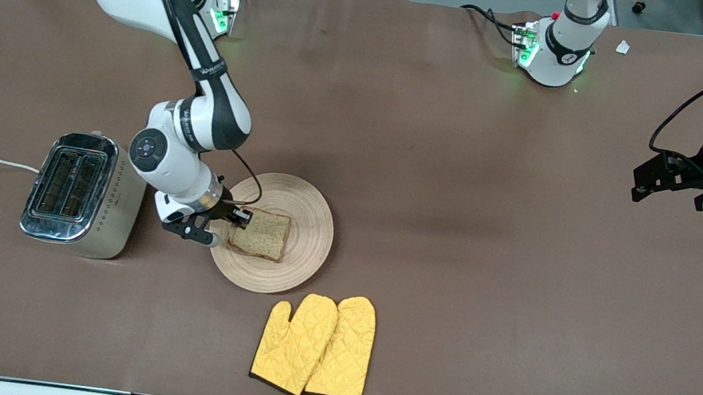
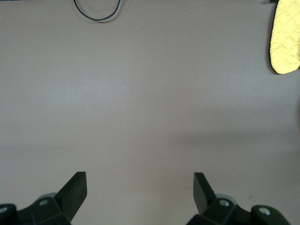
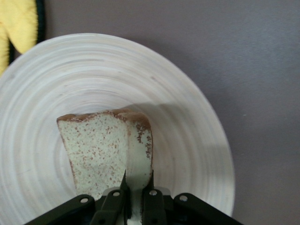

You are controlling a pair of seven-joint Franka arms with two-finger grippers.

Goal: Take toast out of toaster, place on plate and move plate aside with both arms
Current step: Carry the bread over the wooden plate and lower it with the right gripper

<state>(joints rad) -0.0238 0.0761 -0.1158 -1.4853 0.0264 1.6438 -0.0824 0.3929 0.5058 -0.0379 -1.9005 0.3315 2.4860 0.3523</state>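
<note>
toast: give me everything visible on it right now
The toast is one squarish brown slice, speckled, with a darker crust. The right gripper is shut on its edge nearest the toaster. In the right wrist view it tilts over the plate, not lying flat; whether its free end touches the wood is unclear. It is far smaller than the plate.

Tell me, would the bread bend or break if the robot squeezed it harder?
Probably it would squash a bit: the toast looks soft and crumbly. It likely stays fairly stiff, since the right gripper holds it by one edge over the plate without drooping. It looks light.
</note>
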